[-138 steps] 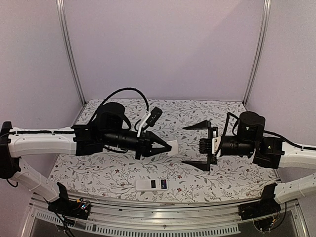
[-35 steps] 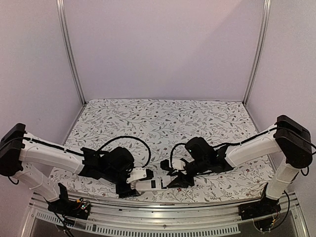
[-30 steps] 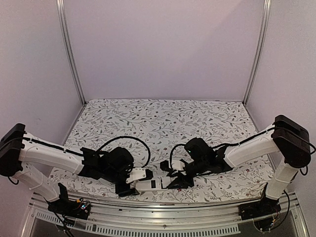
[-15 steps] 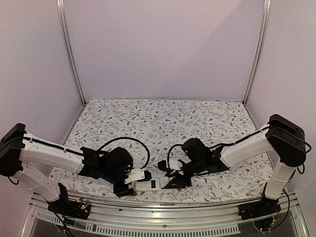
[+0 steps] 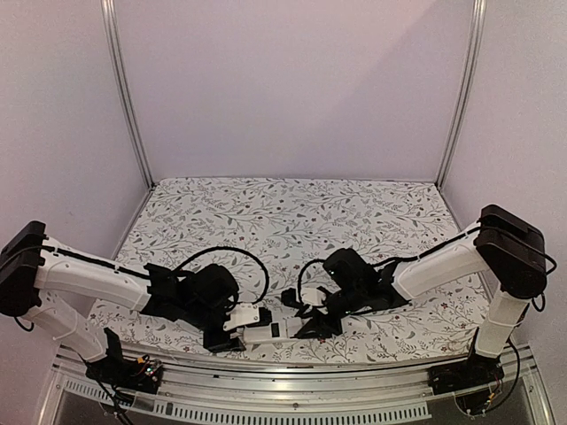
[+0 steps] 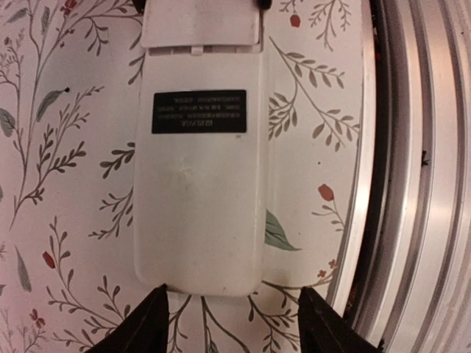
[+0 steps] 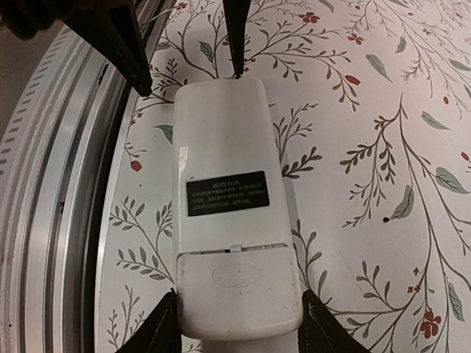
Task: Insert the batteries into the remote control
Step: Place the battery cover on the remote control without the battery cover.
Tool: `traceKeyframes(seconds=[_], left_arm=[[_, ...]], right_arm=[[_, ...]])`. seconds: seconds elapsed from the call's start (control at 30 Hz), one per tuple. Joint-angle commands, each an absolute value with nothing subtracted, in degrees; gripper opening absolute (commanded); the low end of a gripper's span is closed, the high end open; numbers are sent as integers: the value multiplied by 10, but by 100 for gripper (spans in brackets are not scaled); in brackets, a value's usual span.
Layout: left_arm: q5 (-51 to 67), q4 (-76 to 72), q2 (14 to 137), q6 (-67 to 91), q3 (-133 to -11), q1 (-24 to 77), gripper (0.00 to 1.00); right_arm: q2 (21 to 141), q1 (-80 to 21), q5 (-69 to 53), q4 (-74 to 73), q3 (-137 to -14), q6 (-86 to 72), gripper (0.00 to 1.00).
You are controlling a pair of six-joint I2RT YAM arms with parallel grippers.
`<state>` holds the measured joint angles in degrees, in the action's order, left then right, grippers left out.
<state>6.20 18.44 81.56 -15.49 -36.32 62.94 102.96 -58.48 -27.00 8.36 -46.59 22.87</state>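
The remote control [image 6: 199,191] lies flat on the flowery surface [image 5: 292,212], white back up. It sits very close to the near edge and runs along it. Just past that edge is a metal rail [image 6: 412,184]. Only a thin strip of surface lies between the remote's long side and the rail, so there is little room on that side. On the other long side the surface is open all the way to the back wall [image 5: 292,88]. Side walls close it in on the left and the right.

The left end effector [image 6: 233,288] is at one short end of the remote. Its fingers are spread a bit wider than the remote. One finger tip is at the remote's corner, and the other is out over the thin strip, near the rail. The right end effector [image 7: 238,293] is at the other short end, where the battery cover [image 6: 200,22] is. Its fingers are spread too, one just beside each long side of the remote. I cannot tell if they touch it. The two end effectors point at each other, with the remote between them.

Counting: one remote, one black label [image 6: 199,112] on its back, one battery cover, on but not fully shut. There are two arms and two end effectors, each with two fingers. Two metal posts [image 5: 124,97] stand at the back corners
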Motion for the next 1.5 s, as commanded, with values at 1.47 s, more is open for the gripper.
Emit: traceKeyframes(seconds=[1.47], left_arm=[[75, 196, 800, -162, -370, 623, 56]], right_arm=[[1031, -597, -223, -24, -514, 266, 15]])
